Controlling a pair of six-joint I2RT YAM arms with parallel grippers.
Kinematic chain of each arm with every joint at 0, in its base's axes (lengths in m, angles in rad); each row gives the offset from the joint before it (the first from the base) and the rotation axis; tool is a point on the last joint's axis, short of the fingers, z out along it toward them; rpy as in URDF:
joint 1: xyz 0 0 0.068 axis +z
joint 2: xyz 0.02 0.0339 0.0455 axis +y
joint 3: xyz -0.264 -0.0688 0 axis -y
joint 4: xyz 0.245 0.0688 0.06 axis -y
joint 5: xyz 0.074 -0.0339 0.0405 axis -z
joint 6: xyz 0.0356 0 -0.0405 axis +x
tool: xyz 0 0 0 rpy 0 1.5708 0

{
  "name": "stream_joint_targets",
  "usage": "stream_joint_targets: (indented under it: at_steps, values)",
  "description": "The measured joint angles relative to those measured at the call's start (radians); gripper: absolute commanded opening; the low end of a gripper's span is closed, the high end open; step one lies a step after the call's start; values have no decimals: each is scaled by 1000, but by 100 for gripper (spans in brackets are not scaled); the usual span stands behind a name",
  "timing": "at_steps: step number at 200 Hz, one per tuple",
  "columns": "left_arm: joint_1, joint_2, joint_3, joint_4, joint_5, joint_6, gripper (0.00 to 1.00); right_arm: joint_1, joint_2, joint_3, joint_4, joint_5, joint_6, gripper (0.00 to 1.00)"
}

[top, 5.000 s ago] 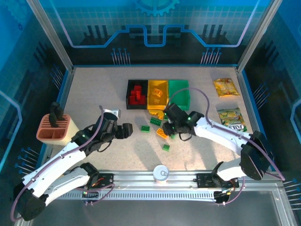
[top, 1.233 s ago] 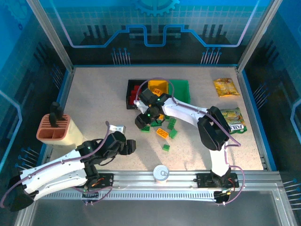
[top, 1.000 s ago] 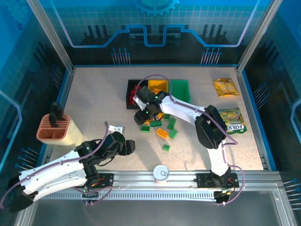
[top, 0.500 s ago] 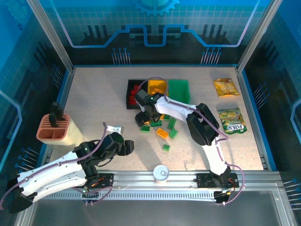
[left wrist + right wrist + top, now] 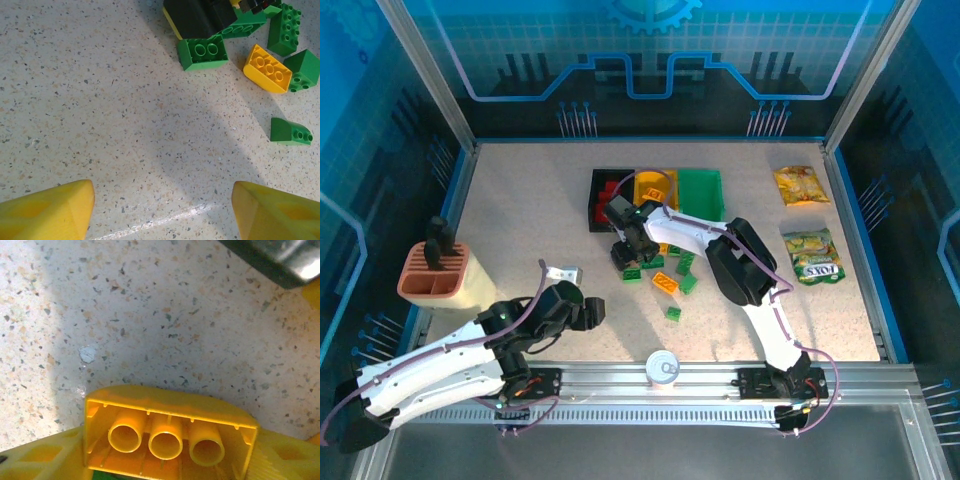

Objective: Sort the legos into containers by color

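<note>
Sitting clamped within right pincer [image 5: 172,450], yellow lego [image 5: 169,432], hollow underside showing.

A speckled beige worktop [image 5: 520,200] sits inside blue translucent panels [image 5: 740,50]. Aluminium posts [image 5: 430,75] frame the corners.

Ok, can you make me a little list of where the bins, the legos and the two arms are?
black bin: left of the row, red bricks inside
yellow bin: middle, partly behind the right arm
green bin: right end
right jaws: closed on a yellow brick, over the table
left jaws: open, empty, above bare table
loose: several green bricks and two orange bricks in front of the bins
</note>
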Motion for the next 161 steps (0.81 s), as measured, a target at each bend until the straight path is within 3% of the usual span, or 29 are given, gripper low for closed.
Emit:
stream_joint_targets:
  at_steps: [38, 108, 161]
  values:
    - [0, 4, -13, 0, -3, 0, 74, 5, -5, 0, -1, 9, 2, 54]
    - [0, 18, -13, 1, -3, 0, 74, -6, -130, 10, -28, 65, -18, 57]
    - [0, 25, -13, 1, -3, 1, 74, -159, -160, 102, -61, 67, -36, 59]
